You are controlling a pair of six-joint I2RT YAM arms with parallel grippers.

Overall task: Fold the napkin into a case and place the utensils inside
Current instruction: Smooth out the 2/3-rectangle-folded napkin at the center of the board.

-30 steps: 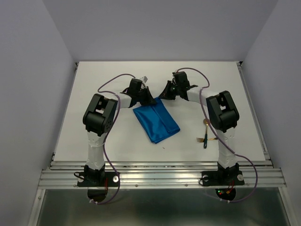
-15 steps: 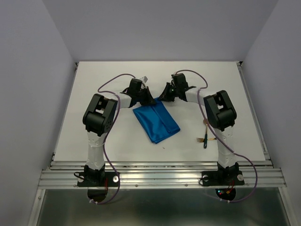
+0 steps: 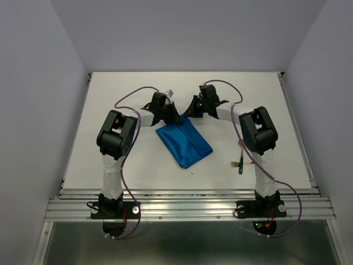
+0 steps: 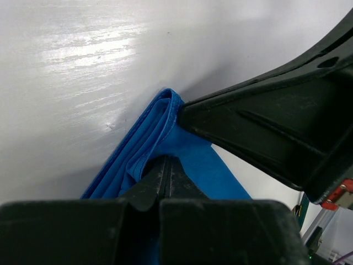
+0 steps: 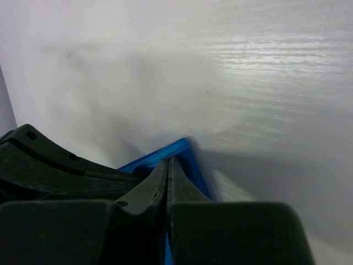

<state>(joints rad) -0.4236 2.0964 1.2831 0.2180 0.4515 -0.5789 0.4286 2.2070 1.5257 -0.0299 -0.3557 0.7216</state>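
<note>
L gripper (image 3: 177, 118) & R gripper (image 3: 188, 115) both pinched on napkin (image 3: 183, 144) far corner, utensils (image 3: 241, 159) well right

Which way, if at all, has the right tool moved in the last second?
Yes, slightly: in the top view the right tool has shifted left, away from the utensils, which lie unmoved.

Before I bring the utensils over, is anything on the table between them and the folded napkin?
Nothing visible does. Bare table separates the utensils from the right edge of the napkin. In the top view the right arm's elbow overhangs their far end, so reaching them may be awkward.
</note>
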